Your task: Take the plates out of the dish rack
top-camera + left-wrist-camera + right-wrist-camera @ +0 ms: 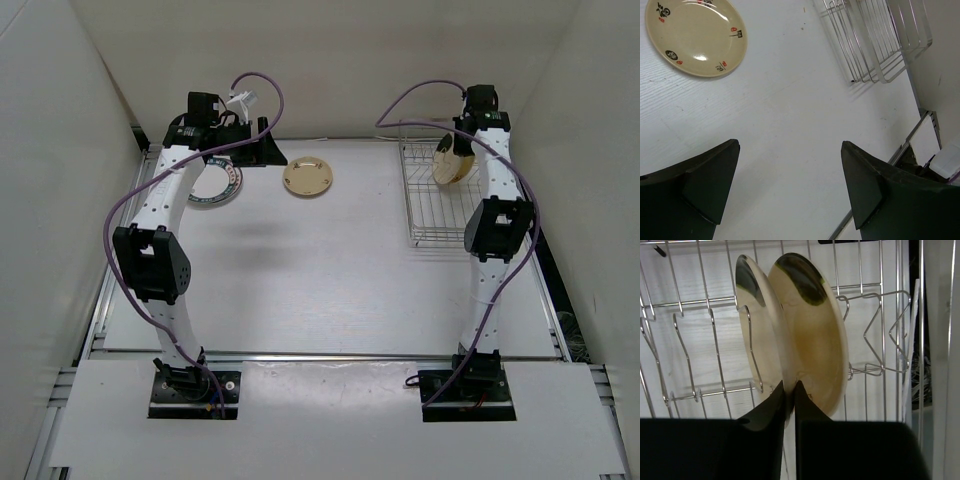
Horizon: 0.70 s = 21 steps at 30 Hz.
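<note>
our right tool (789, 392) is pinched nearly closed on the lower rim of the front plate (815, 335), upright in the dish rack (690, 303) just beside the rear plate (751, 310); our left tool (789, 190) hangs wide open, empty, over the desk (790, 100). with so thin a pinch we fear the plate may swing, slip or knock its neighbour.

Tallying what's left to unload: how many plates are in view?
4. A dark-rimmed plate lies beside the left arm, a cream plate to its right, and a nearer plate and farther plate stand in the dish rack. The right arm may hide others.
</note>
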Available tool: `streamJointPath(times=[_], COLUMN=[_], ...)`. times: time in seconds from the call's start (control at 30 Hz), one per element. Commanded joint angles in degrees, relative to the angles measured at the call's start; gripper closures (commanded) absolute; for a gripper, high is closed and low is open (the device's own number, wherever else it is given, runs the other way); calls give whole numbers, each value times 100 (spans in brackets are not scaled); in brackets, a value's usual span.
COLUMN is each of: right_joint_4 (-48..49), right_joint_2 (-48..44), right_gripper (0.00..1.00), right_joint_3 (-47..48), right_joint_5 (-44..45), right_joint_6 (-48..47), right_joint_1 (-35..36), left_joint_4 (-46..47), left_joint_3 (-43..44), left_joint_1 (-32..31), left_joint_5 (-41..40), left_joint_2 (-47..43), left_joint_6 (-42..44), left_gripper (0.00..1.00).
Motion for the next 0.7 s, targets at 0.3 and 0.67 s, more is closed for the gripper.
streamJointPath(times=[0.3,0.67], right_joint_4=[451,215], right_joint_2=[-963,-2167], right_gripper=[100,100], right_joint_3=[292,-499], right_joint_5=[779,1082], right_joint_6=[-338,-524], right_joint_1=[103,226], left_joint_4=[-32,-32], left_joint_3=[18,18], left_joint_1=[1,1], left_joint_5=[-19,96], left_joint_2=[-417,-365], left_joint_6=[87,-18], left_gripper=[7,6])
